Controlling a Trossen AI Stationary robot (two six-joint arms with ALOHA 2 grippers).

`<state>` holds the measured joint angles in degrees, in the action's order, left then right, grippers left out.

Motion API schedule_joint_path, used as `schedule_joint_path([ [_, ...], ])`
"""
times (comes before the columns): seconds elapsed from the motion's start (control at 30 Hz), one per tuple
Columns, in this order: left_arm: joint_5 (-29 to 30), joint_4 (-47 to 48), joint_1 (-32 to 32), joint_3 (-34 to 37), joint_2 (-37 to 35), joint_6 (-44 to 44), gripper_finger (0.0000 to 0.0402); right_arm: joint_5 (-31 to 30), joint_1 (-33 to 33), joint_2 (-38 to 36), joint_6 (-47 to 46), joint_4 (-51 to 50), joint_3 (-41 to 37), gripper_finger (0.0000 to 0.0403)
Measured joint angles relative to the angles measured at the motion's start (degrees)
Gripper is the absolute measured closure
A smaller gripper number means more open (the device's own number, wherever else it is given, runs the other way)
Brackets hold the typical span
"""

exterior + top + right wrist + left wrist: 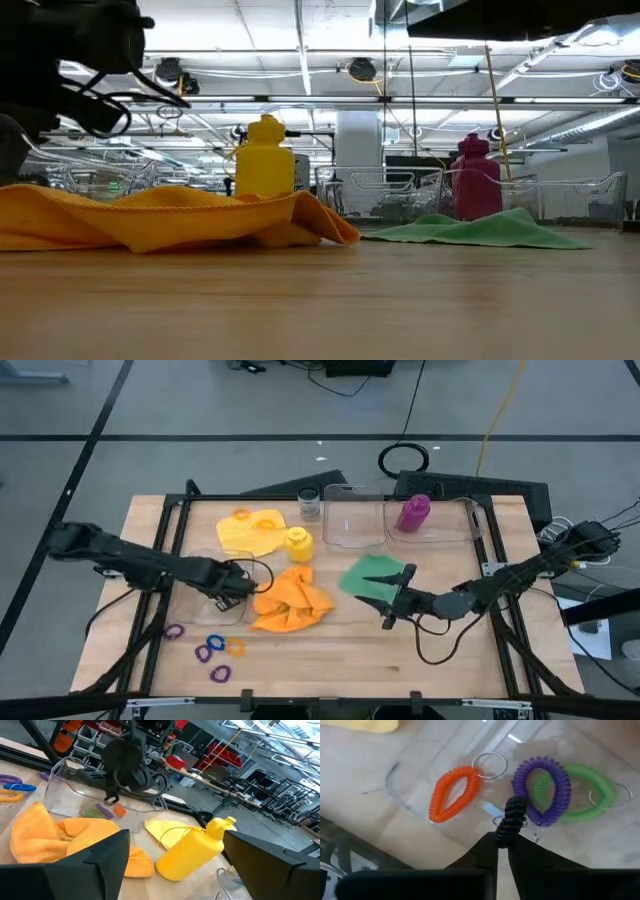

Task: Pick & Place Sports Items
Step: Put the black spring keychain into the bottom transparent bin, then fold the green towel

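The left gripper (503, 839) hung over a clear box (222, 603) just left of the orange cloth (291, 600), its fingers nearly closed on a black coil ring (512, 820) standing upright. Inside the box lay an orange ring (454, 793), a purple ring (543, 790) and a green ring (585, 790). Behind the orange cloth stood the yellow bottle (298, 543), cap upward. To the cloth's right, the right gripper (397, 598) hovered wide open and empty over the green cloth (372, 575).
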<state>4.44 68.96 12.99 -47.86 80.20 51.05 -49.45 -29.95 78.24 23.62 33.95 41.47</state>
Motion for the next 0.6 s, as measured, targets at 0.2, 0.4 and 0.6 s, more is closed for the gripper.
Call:
schedule_joint_path([
  [0.2,-0.02,0.13,-0.76,0.00,0.04,0.06,0.0332,0.00,0.00,0.00,0.00,0.01,0.00,0.0161],
  [0.4,-0.02,0.80,-0.76,0.00,0.04,0.07,0.0295,0.00,0.00,0.00,0.00,0.00,0.00,0.0161],
  [0.6,-0.23,2.97,-0.76,0.00,0.04,-0.83,0.0269,0.00,0.00,0.00,0.00,0.02,0.00,0.0161],
])
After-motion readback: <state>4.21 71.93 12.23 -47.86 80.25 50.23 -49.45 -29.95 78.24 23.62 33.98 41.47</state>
